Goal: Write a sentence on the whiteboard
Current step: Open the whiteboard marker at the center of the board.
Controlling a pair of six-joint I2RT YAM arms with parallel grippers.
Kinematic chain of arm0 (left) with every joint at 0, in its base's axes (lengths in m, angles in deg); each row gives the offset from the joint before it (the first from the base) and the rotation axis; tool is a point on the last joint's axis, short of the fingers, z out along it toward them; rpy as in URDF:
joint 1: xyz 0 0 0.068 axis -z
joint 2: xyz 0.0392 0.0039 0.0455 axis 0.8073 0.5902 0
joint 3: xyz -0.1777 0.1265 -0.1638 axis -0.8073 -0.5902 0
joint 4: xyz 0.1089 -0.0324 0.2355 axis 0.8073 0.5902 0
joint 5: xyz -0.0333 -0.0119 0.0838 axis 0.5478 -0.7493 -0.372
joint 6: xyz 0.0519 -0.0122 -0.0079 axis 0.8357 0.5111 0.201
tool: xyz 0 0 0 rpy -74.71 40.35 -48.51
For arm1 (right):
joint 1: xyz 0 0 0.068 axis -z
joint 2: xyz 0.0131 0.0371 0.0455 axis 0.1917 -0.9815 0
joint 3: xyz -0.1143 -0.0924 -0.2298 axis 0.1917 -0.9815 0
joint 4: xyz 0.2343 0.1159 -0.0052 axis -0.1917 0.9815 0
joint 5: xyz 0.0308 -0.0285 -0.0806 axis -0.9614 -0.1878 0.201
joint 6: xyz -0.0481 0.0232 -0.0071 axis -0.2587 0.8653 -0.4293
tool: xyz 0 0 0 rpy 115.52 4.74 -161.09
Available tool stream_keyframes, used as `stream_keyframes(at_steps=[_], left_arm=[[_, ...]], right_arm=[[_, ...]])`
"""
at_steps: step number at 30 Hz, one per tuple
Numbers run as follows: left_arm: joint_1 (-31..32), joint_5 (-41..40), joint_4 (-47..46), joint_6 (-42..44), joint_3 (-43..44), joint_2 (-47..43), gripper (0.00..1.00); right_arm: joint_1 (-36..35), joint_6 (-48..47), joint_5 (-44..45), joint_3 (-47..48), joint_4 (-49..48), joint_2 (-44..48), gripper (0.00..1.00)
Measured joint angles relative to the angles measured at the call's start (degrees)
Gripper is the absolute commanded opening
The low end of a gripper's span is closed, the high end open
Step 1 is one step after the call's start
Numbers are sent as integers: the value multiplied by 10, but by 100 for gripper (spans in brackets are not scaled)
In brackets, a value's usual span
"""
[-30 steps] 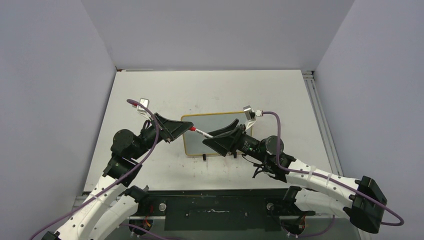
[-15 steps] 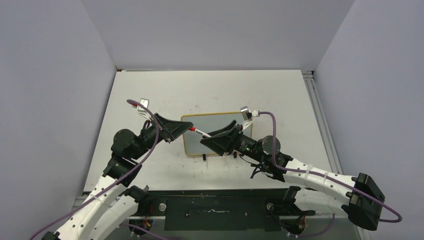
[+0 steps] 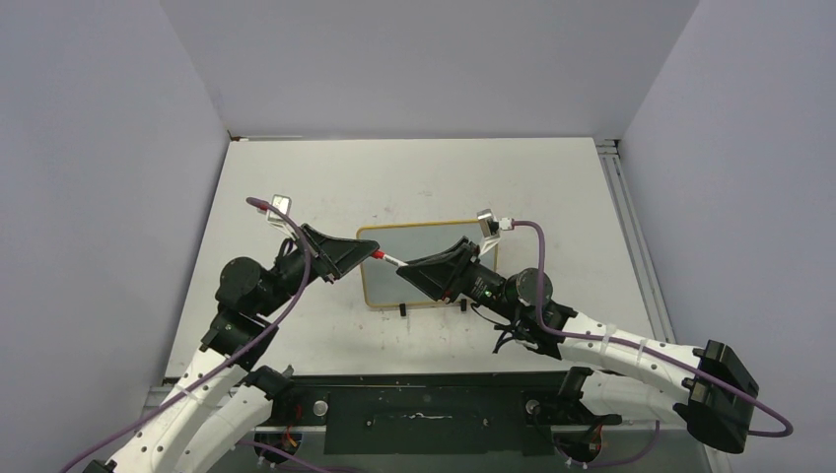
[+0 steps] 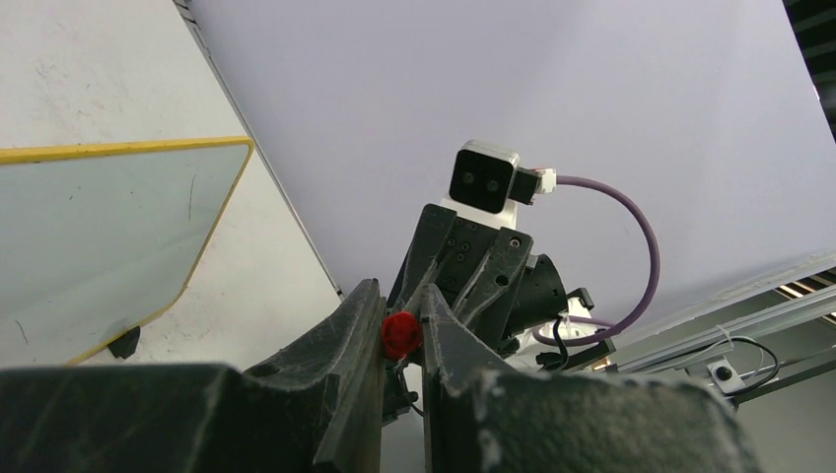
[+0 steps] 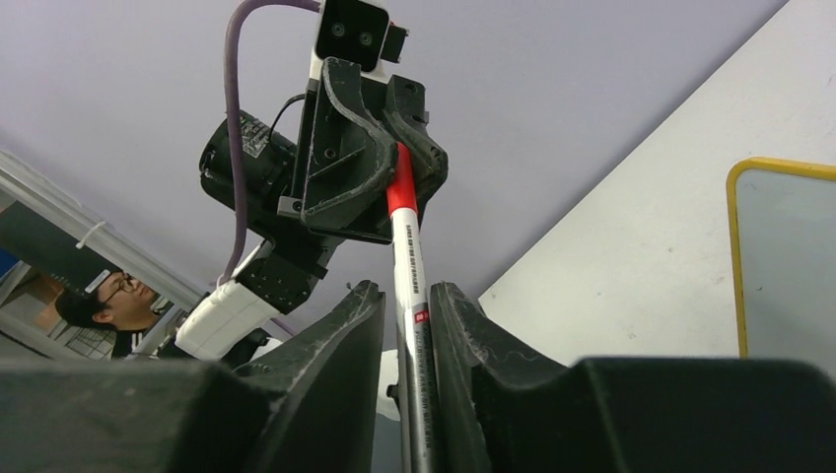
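Top external view gives me the flat white rectangular tabletop with grey walls around it, and my two white-and-black jointed arms reaching in from the near edge, the left arm and the right arm, each trailing a purple cable. Near the middle of the table, between the arms, lies the small glossy white whiteboard with its thin yellow frame and rounded corners. Its two small black feet sit along its near edge. Both wrists are held above it, tips pointed at each other over its left half. The left black two-finger gripper has its jaws pressed together on the red end of the slim white-barrelled marker pen. On the left wrist camera I see that round red cap pinched between the pads, with a corner of the board off to the left. The right black two-finger gripper has its jaws drawn in close on either side of the white barrel; I cannot tell whether they actually press on it.
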Motion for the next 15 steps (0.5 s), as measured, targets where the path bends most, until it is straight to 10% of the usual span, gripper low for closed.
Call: stream_keyframes(at_steps=[4,15], left_arm=[[0,-1,-2,-2,0,-1,0],[2,-2,-2,-11,0,-2,0]], right_arm=[[-1,-2,6,0,-2,0,6],[-13,-21,32,-9,-4,10,5]])
